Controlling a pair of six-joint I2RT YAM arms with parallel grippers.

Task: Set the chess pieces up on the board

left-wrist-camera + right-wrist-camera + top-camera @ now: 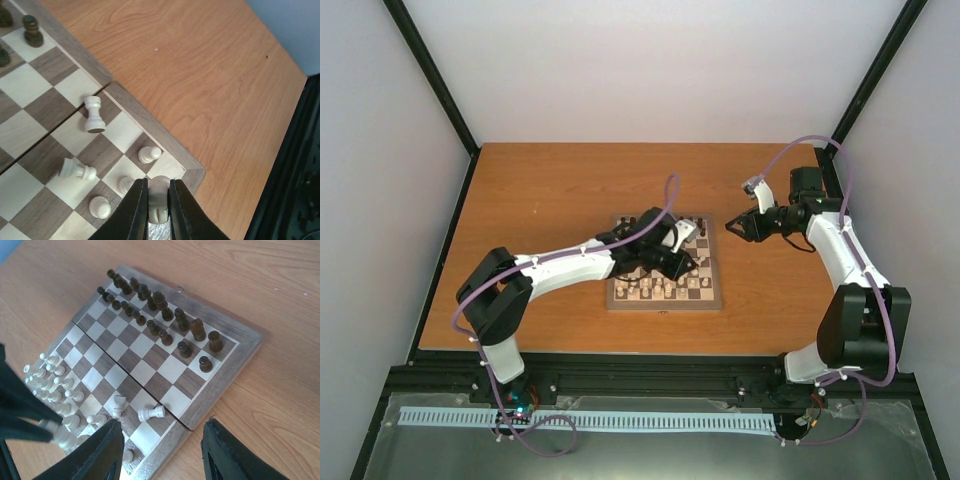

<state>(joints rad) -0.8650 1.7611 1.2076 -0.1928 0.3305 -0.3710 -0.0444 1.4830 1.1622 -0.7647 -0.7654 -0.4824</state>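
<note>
Atop wooden table [550, 190], board [665, 306]; pale walls [650, 60]

You have an orange-brown wooden tabletop [550, 190], closed in by plain white walls [660, 60] far, left and right. Black posts [428, 70] rise at its far corners. Along the near edge runs a black rail [650, 372], then a pale slotted strip [620, 421] on grey sheet metal [670, 455]. Light is soft and even.
</note>
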